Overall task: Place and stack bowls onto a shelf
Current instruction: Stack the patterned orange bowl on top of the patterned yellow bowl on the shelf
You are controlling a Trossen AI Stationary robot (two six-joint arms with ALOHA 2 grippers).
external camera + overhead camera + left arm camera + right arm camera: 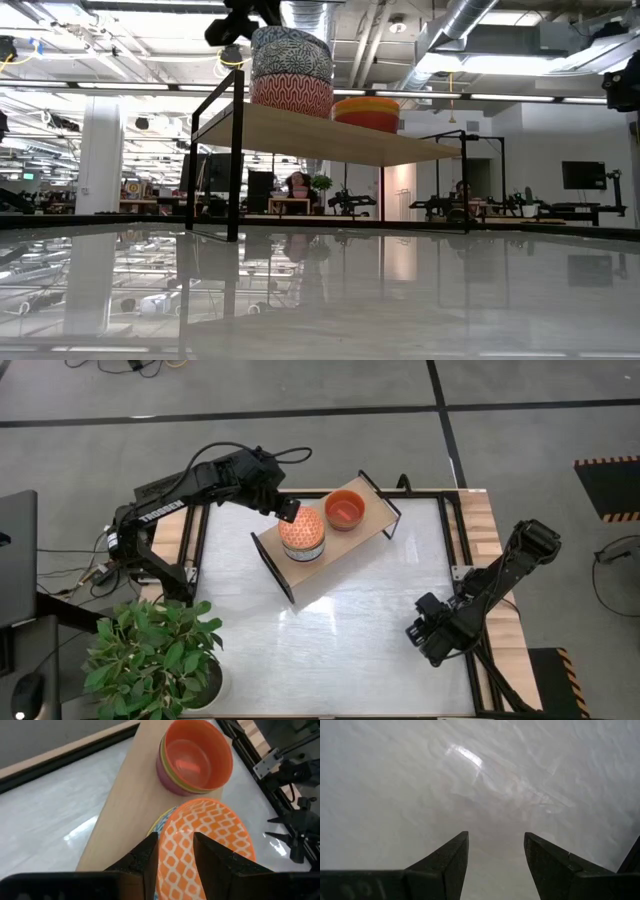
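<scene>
The shelf (335, 565) stands on the white table, turned at a slant. Two stacks of bowls sit on its board (125, 810). One stack of patterned bowls (290, 75) has an orange-and-white one (210, 840) on top. The other stack (344, 510) has a plain orange bowl (197, 757) uppermost, over yellow and pink ones. My left gripper (176, 862) hovers open just above the patterned stack, a finger on either side of the top bowl's far rim. My right gripper (430, 635) stands open over bare table (495, 795) at the near right.
A potted plant (150, 655) stands at the table's near left corner. A laptop (15, 555) lies off the left edge. Wooden strips with black rails (480, 530) border the table's right and left sides. White tabletop (340, 650) stretches between the shelf and the near edge.
</scene>
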